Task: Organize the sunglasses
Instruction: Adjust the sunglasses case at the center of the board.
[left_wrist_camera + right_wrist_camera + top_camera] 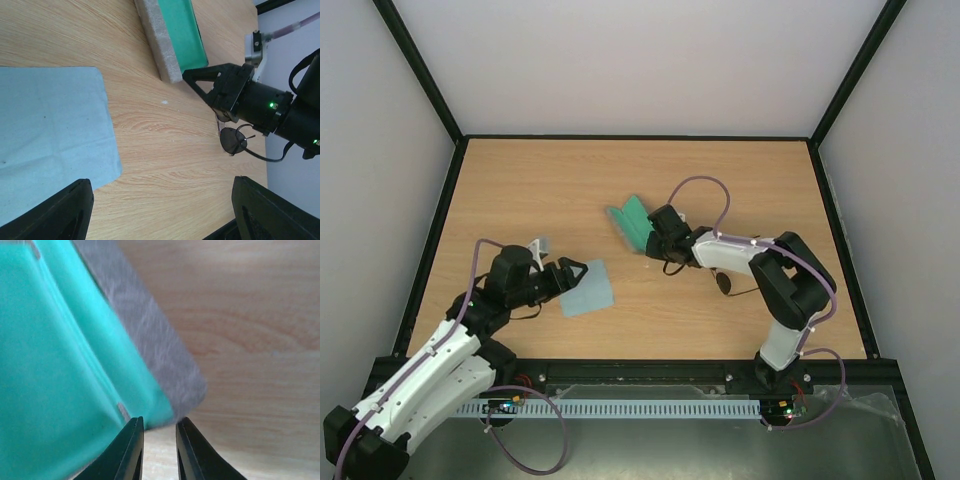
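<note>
Risk: right hand (156, 440), narrowed at the case's (60, 365) corner, grip unclear, may slip and shove it toward the sunglasses (726, 284) at its 4 o'clock.

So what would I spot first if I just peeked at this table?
Probably the bright green inside of the open grey case in the middle of the table, with the right gripper at its corner. Next, the light blue cloth lying flat before the left gripper, and the little dark sunglasses tucked under the right arm.
</note>
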Robot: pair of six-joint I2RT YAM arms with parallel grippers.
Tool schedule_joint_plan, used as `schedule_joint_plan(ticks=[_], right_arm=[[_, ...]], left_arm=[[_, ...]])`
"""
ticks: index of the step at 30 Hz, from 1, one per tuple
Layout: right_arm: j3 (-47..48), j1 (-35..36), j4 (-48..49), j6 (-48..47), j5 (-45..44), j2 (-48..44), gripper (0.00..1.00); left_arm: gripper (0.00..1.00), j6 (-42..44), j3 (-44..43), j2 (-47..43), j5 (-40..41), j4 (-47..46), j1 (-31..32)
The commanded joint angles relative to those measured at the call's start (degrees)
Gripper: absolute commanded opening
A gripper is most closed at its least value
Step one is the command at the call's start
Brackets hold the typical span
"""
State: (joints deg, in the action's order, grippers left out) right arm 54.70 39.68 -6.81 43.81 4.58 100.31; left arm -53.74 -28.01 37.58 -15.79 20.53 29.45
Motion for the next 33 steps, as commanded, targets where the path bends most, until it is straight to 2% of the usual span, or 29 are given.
schedule_joint_plan(ticks=[1, 11, 20, 23, 27, 31, 33], right_arm=[[4.1, -1.9, -5.0, -1.6, -6.8, 2.1, 0.22], [14.3, -8.4, -8.0, -6.4, -9.6, 8.1, 0.26], [25.6, -9.6, -10.8, -12.1, -12.0, 12.8, 0.31], [24.7, -9.6, -11.1, -13.1, -12.0, 11.1, 0.33], [16.9, -9.3, -6.5, -13.6, -6.4, 3.9, 0.40], [15.3, -7.0, -7.2, -14.6, -1.8, 3.0, 0.41], [15.7, -5.7, -7.5, -14.9, -1.0, 4.1, 0.41]], left_arm=[[0.79, 0.7, 0.4, -1.0, 0.2, 1.8, -0.5], [0.79, 0.6, 0.3, -2.4, 0.0, 2.8, -0.6], [0.79, 0.5, 0.1, -3.1, 0.1, 3.6, -0.6], [0.79, 0.5, -0.1, -3.2, 0.3, 4.1, -0.6], [0.80, 0.6, 0.2, -3.4, 0.8, 4.4, -0.6], [0.98, 1.1, 0.2, -2.5, 1.5, 3.9, -0.7], [0.99, 1.5, -0.1, -1.6, 1.4, 3.4, -0.8]])
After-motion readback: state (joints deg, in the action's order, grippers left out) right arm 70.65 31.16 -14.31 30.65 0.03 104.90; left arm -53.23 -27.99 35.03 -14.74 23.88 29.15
